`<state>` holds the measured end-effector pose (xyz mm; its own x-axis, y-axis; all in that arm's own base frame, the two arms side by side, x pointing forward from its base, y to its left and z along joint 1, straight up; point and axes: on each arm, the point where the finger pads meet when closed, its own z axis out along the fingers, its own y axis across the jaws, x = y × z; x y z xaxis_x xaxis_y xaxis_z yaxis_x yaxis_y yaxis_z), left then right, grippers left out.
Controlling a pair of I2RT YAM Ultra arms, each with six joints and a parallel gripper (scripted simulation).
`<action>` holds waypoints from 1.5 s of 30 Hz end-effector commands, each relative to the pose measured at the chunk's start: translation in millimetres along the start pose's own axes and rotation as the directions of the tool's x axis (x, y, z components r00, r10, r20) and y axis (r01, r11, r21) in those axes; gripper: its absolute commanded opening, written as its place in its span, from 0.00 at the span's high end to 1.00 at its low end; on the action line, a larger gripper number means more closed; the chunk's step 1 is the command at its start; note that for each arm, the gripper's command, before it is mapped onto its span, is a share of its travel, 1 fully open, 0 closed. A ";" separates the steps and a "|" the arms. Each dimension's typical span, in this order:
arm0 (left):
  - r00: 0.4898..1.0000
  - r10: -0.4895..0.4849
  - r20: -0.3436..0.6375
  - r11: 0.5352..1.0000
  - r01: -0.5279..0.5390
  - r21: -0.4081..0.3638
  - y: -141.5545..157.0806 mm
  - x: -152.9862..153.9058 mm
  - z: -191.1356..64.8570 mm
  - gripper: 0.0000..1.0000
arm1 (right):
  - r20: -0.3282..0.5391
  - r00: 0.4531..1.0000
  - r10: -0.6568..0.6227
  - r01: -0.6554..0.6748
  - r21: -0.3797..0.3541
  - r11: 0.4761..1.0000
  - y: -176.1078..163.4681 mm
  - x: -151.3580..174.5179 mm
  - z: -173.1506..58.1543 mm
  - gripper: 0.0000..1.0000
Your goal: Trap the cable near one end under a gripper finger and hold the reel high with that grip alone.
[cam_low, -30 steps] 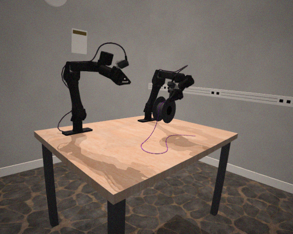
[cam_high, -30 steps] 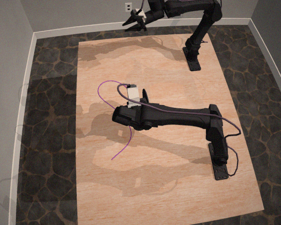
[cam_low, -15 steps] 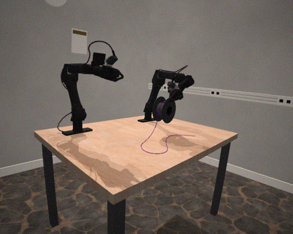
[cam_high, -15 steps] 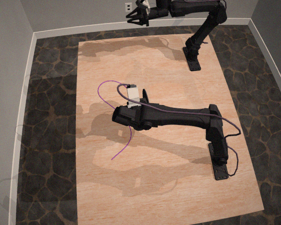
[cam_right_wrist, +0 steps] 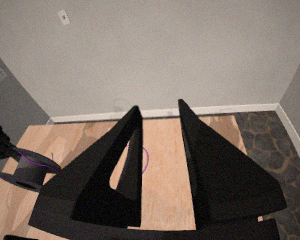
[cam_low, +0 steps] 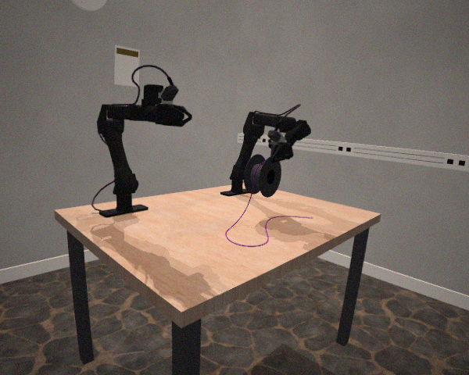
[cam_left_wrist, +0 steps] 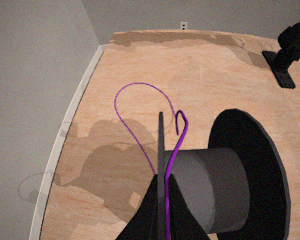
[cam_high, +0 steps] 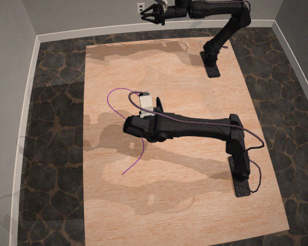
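My left gripper is shut on the thin rim of a black reel and holds it well above the table. A purple cable runs along the finger against the rim, loops at the tip, then hangs down and curls on the table. In the top view the left arm hides most of the reel. My right gripper is open and empty. It is held high over the far table edge, far from the reel and cable.
Both arm bases are bolted to the table, the left arm's and the right arm's. Each arm carries its own dark lead. Walls stand close behind the right arm.
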<state>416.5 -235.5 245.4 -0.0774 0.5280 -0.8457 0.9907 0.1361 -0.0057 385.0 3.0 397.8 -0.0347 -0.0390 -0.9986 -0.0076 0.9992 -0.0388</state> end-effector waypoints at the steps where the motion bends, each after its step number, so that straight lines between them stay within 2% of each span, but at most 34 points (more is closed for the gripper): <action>1: 0.998 0.033 0.057 0.999 -0.033 0.000 -11.1 -28.5 -10.5 1.00 | 0.046 0.998 0.037 -0.037 0.017 0.999 -5.4 -10.5 -7.2 0.70; 7: 0.999 0.007 0.049 1.000 -0.007 -0.003 -12.0 -22.0 -10.6 1.00 | 0.047 0.998 0.044 -0.045 0.015 0.999 -5.1 -10.6 -7.6 0.70; 24: 0.999 -0.019 0.051 0.999 0.022 -0.049 -19.7 -39.6 -22.4 1.00 | 0.045 0.998 0.042 -0.043 0.019 0.999 -6.3 -9.2 -9.0 0.70; 45: 0.997 -0.036 0.072 0.984 0.048 -0.173 -32.6 -88.7 -56.8 1.00 | 0.045 0.998 0.042 -0.043 0.019 0.999 -6.3 -9.2 -9.0 0.70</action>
<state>389.5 -233.6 307.9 -0.1693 0.5101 -0.8433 0.9561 0.2928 -0.0148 383.4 1.8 402.4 -0.0145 -0.0008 -0.9999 -0.0027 1.0000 -0.0008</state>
